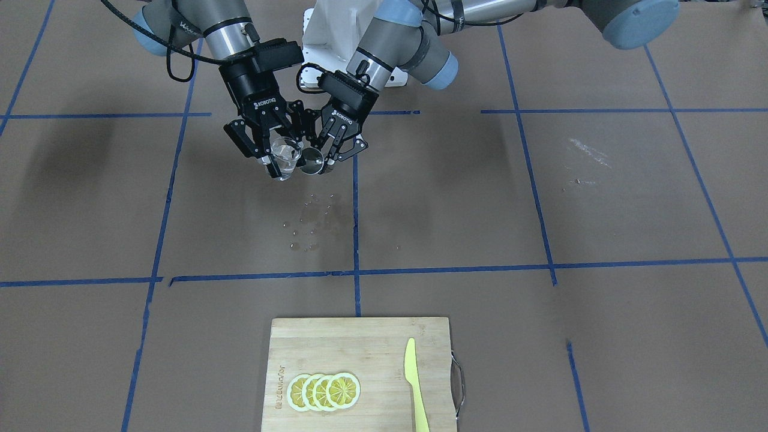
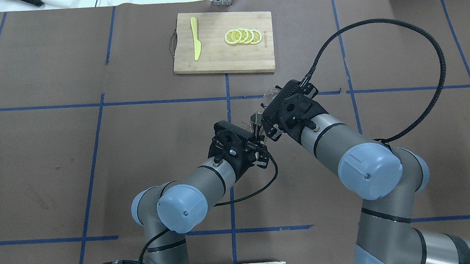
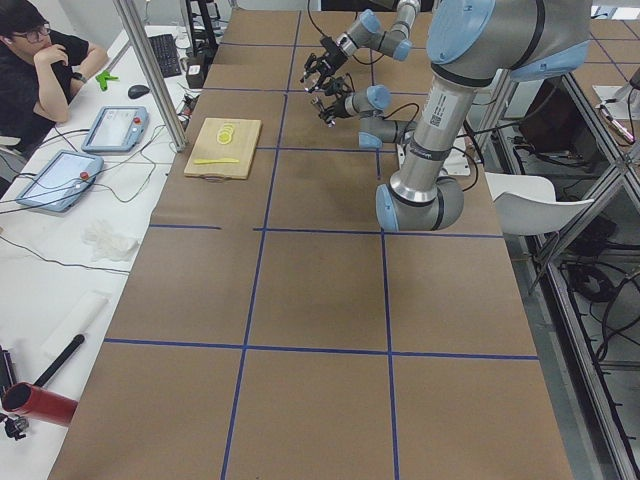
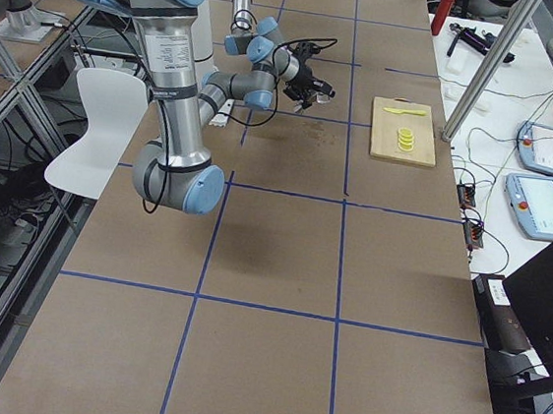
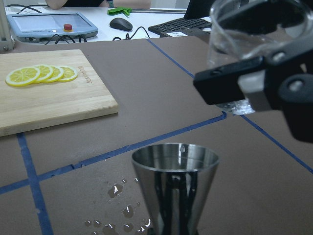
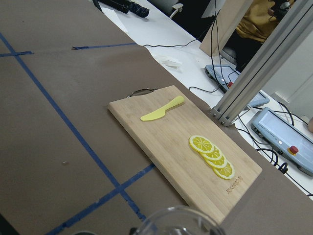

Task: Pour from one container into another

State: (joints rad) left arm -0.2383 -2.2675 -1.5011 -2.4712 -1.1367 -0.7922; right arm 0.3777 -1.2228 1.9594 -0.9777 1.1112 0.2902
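Your left gripper [image 1: 323, 159] is closed on the metal jigger [image 5: 175, 188] below its upper cone. It's stiff, light and probably slick when wet. At its 1 o'clock and higher, the right gripper [image 1: 282, 161] clamps the glass cup [image 5: 230, 44] across its wall. The glass is fragile and smooth, so squeeze gently.

Right arm [image 4: 171, 77] and left arm [image 4: 241, 1] meet near the cutting board [image 4: 422, 123] (lemon slices [image 4: 404, 138], yellow knife [image 4: 402, 110] on it)

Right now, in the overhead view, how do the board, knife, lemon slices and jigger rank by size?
1. Board.
2. Knife and lemon slices: the row looks about as long as the knife, so no ranking.
3. Jigger, partly hidden.
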